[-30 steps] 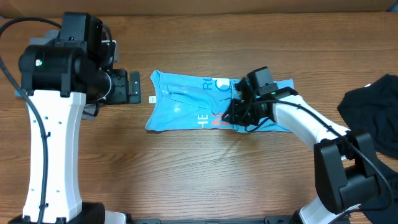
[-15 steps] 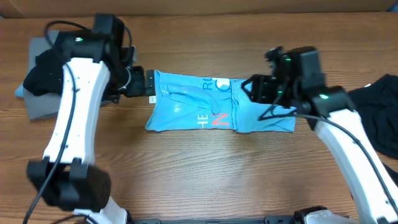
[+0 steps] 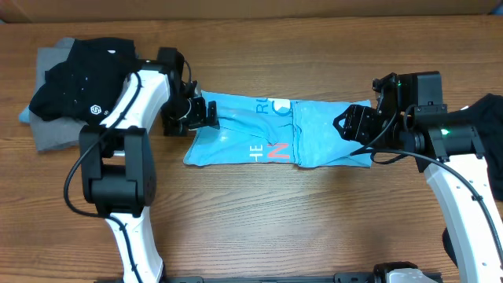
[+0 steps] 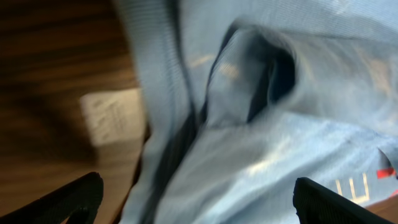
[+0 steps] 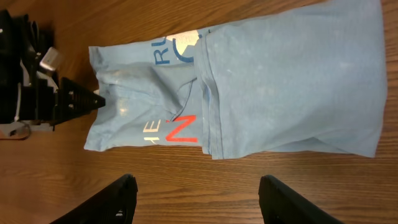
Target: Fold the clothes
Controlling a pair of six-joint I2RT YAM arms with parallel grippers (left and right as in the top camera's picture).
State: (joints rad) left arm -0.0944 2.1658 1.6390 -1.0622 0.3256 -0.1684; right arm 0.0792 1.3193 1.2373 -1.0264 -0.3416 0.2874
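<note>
The wooden table carries everything. A light blue T-shirt lies along the middle of it, partly folded, with its right part doubled over and red and white lettering showing near the fold. Left of the shirt and well apart from it, a black garment lies heaped on a grey folded cloth. Right of the shirt, at the table's edge, lies another black garment.

The right gripper hangs over the shirt's right end. Its fingers are partly open and hold nothing. The left gripper is at the shirt's left edge, close over rumpled fabric. Its jaws stand wide apart, and no cloth is pinched between them. A small white label lies on the wood just beside that left edge.
</note>
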